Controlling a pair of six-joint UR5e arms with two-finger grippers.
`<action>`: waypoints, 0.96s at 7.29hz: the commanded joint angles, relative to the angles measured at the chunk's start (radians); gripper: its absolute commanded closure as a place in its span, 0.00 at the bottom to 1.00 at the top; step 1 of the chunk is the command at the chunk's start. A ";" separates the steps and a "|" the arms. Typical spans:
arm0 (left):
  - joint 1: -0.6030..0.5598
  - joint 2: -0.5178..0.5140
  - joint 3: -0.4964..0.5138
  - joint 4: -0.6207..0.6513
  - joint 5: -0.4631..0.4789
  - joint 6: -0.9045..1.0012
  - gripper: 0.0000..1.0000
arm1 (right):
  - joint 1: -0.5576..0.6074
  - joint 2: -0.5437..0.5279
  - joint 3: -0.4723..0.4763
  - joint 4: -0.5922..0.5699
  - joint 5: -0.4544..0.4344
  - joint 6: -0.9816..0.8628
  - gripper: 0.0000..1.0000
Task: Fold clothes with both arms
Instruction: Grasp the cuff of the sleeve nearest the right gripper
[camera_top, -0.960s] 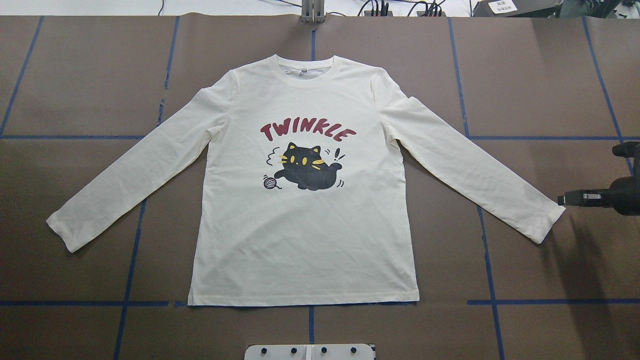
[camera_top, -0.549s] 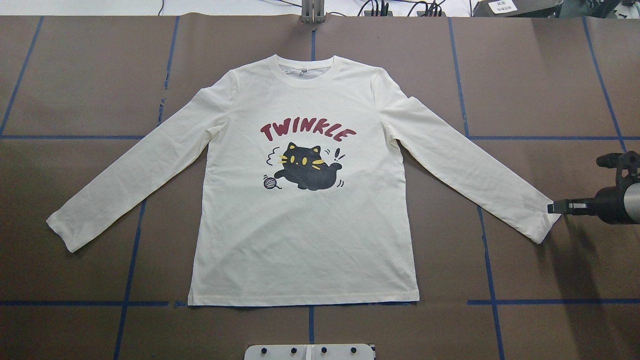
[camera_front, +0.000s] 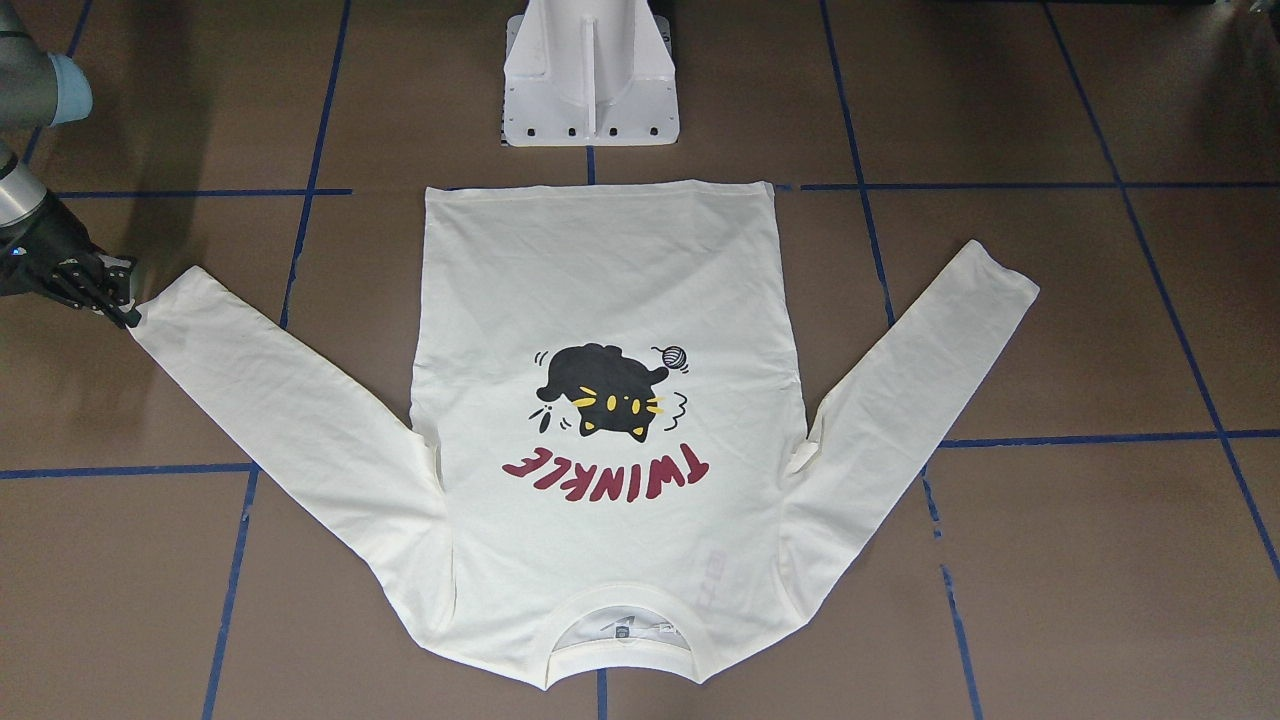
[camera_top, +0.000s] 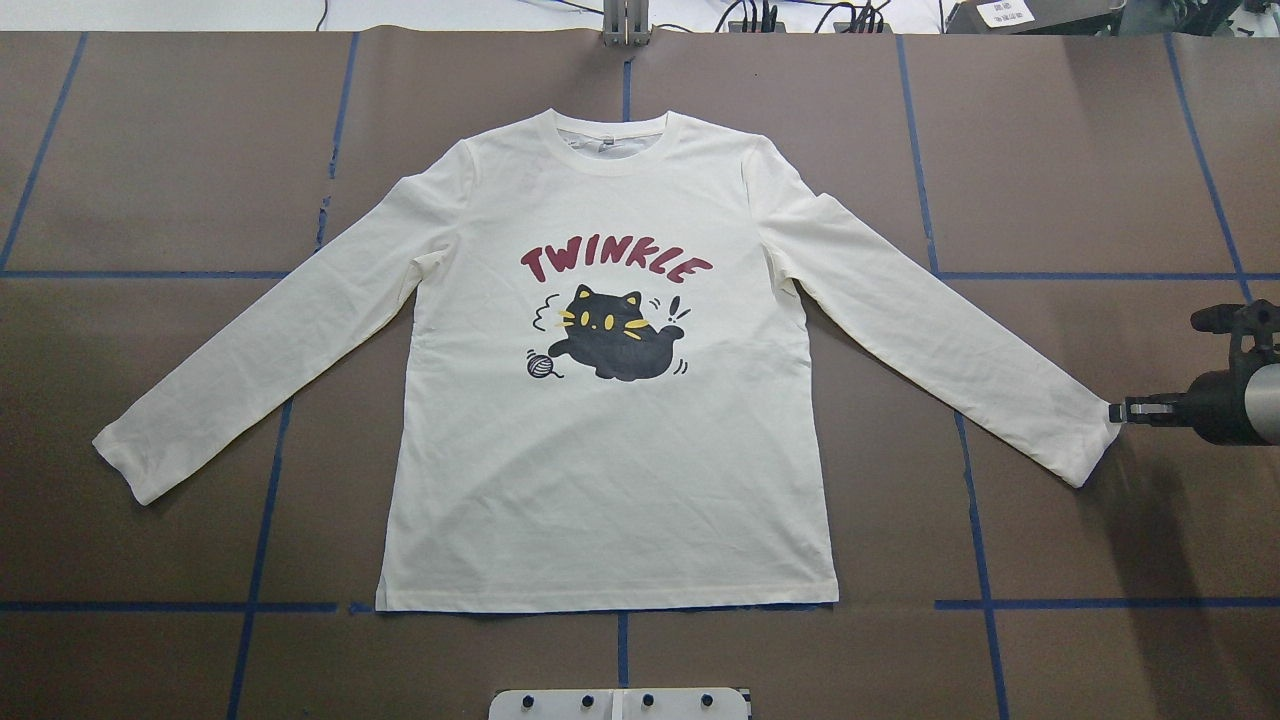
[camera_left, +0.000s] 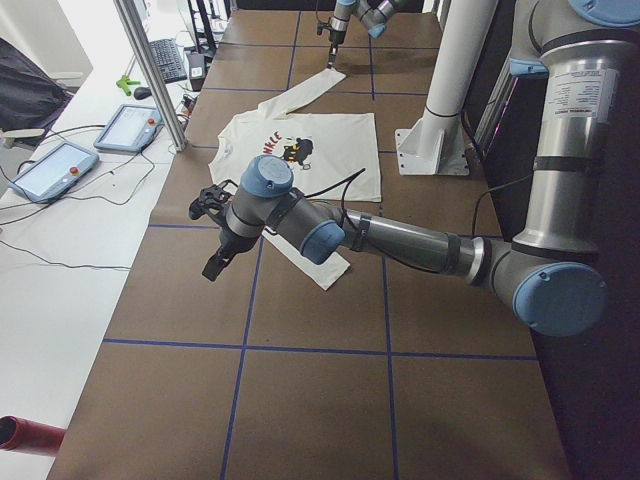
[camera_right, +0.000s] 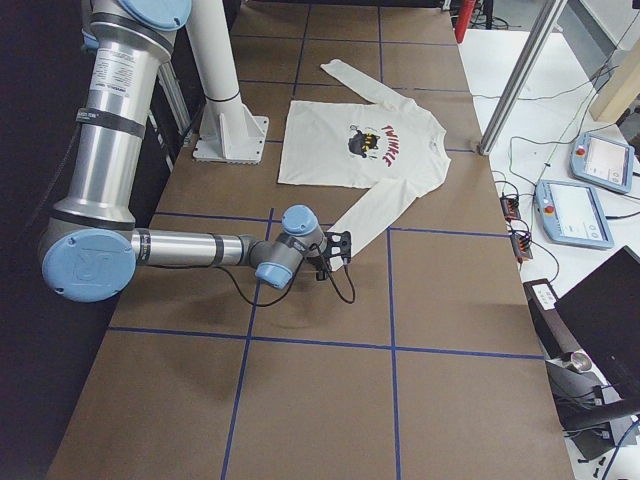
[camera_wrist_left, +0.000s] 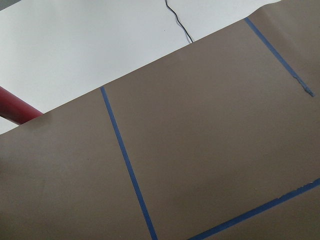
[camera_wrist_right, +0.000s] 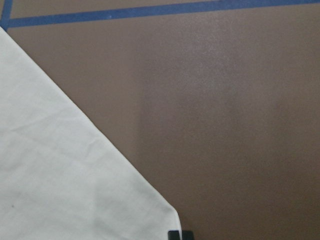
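Observation:
The cream long-sleeved shirt (camera_top: 610, 450) lies flat and face up on the brown table, both sleeves spread out, the cat print and "TWINKLE" showing. My right gripper (camera_top: 1118, 412) sits low at the end of the right sleeve cuff (camera_top: 1095, 445), its narrow tip shut on the cuff's upper corner. The front-facing view shows that gripper (camera_front: 128, 316) meeting the cuff corner. In the right wrist view the cuff (camera_wrist_right: 75, 175) ends beside a black fingertip (camera_wrist_right: 180, 234). My left gripper (camera_left: 214, 268) hangs above bare table past the left cuff (camera_left: 335, 275); I cannot tell its state.
Blue tape lines (camera_top: 260, 560) grid the brown tabletop. The white pedestal base (camera_front: 590, 70) stands just behind the shirt's hem. Tablets (camera_left: 130, 125) and cables lie on a white side table beyond a metal pole (camera_left: 150, 70). A red object (camera_wrist_left: 15, 107) lies past the table edge.
My right gripper moved in from the right edge onto the right cuff, then began closing. The cuff's upper corner is now pulled in at the gripper tip.

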 joint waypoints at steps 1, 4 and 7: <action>0.000 -0.002 0.000 0.002 0.000 -0.002 0.00 | 0.022 -0.001 0.051 -0.026 0.017 -0.008 1.00; 0.000 -0.004 0.000 0.008 0.000 0.000 0.00 | 0.071 0.163 0.295 -0.491 0.030 -0.007 1.00; 0.000 -0.003 0.002 0.011 0.000 0.000 0.00 | 0.062 0.691 0.248 -1.031 -0.056 -0.006 1.00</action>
